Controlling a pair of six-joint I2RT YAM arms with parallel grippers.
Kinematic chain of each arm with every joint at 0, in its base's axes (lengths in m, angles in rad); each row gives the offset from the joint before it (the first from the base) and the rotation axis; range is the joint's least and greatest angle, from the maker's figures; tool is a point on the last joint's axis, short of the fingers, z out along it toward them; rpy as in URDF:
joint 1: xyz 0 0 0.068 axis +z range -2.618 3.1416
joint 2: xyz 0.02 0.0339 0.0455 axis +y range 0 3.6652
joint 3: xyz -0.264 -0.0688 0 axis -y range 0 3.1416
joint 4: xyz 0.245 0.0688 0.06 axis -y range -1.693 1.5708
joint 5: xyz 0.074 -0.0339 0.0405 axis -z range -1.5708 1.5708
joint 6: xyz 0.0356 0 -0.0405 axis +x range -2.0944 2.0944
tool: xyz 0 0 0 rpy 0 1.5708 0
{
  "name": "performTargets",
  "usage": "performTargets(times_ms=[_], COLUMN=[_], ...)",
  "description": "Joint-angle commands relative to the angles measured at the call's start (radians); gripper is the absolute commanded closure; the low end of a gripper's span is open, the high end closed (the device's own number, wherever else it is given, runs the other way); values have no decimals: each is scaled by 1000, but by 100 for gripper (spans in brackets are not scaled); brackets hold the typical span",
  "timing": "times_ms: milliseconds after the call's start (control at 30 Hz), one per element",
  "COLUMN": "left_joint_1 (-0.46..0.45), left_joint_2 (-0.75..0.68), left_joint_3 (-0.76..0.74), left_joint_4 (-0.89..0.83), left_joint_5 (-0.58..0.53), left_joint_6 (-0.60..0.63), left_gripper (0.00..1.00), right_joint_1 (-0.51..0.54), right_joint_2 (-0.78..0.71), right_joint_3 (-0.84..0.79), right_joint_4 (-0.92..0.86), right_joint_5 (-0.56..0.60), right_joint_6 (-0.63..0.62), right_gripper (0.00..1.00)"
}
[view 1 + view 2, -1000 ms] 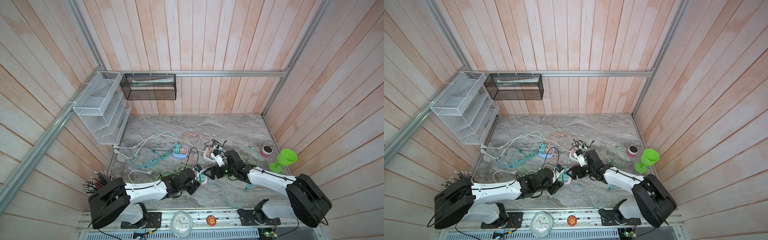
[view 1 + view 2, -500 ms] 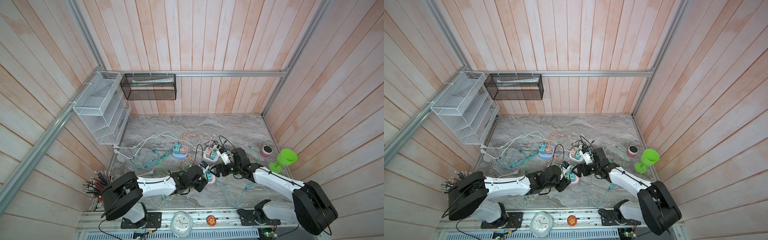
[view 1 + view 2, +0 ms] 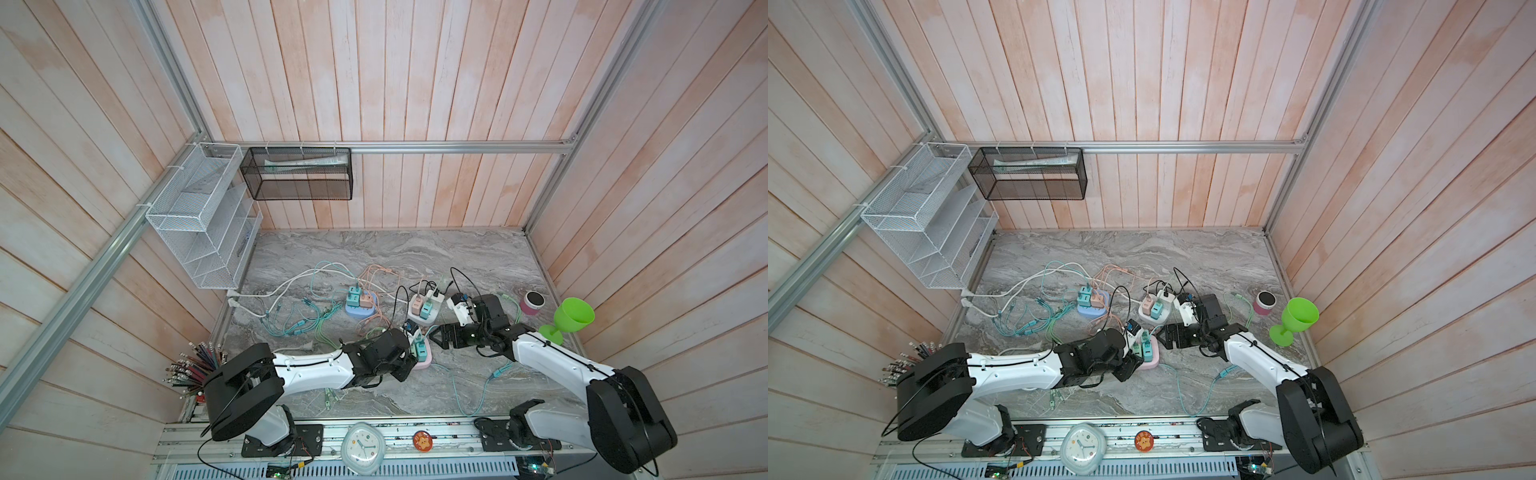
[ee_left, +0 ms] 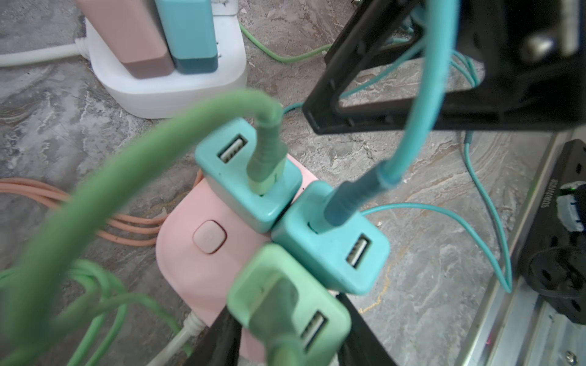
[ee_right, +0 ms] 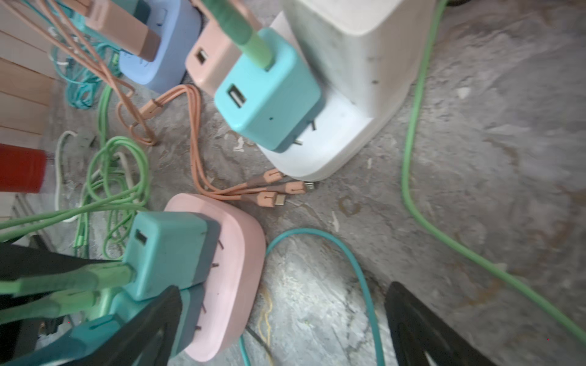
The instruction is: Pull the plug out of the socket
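While upright, plug (image 4: 253, 293) prongs-down in socket (image 4: 190, 266)

Pink socket (image 4: 177, 269) matt smooth plastic; green plug (image 4: 253, 279) likewise; tabletop (image 3: 374, 253) grey marble-look; wall (image 3: 374, 83) pale wood planks

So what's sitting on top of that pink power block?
Two teal chargers and one green charger, each with a cable. Their sockets in the pink block are covered.

socket (image 4: 190, 263): pink rounded block, flat on marble (image 4: 412, 221).
teal plugs (image 4: 247, 187): two, upright in socket, cabled.
mint plug (image 4: 285, 304): upright beside them, cabled.
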Motion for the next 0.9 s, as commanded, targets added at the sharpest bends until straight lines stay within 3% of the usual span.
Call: performTargets(times_ms=[0, 233, 333, 400, 467, 567, 700, 867], left_joint_1=[4, 4, 4, 4, 5, 5, 5, 6], left_joint_2=[-20, -29, -19, -15, -12, -10, -11, -15], left_joint_3=[12, 10, 19, 24, 27, 30, 40, 37], left_joint_4=[5, -8, -12, -10, -3, 2, -17, -20], left_joint_5=[-15, -21, -18, -18, -14, -2, 1, 1], left_joint_6=[19, 31, 32, 31, 30, 31, 36, 45], left_gripper=[51, 51, 51, 51, 51, 51, 51, 49], right_joint_1=[-19, -36, -38, -31, 27, 202, 212, 278], right_joint_2=[-49, -255, -338, -361, -383, -389, -379, -483], right_joint_3=[74, 96, 110, 93, 31, -5, -27, -13], right_joint_4=[-98, -164, -222, -251, -248, -210, -229, -252], right_joint_5=[183, 398, 341, 207, 151, 246, 211, 269], right_joint_6=[-35, -3, 40, 80, 167, 263, 343, 374], right_gripper=[2, 2, 2, 8, 16, 14, 21, 23])
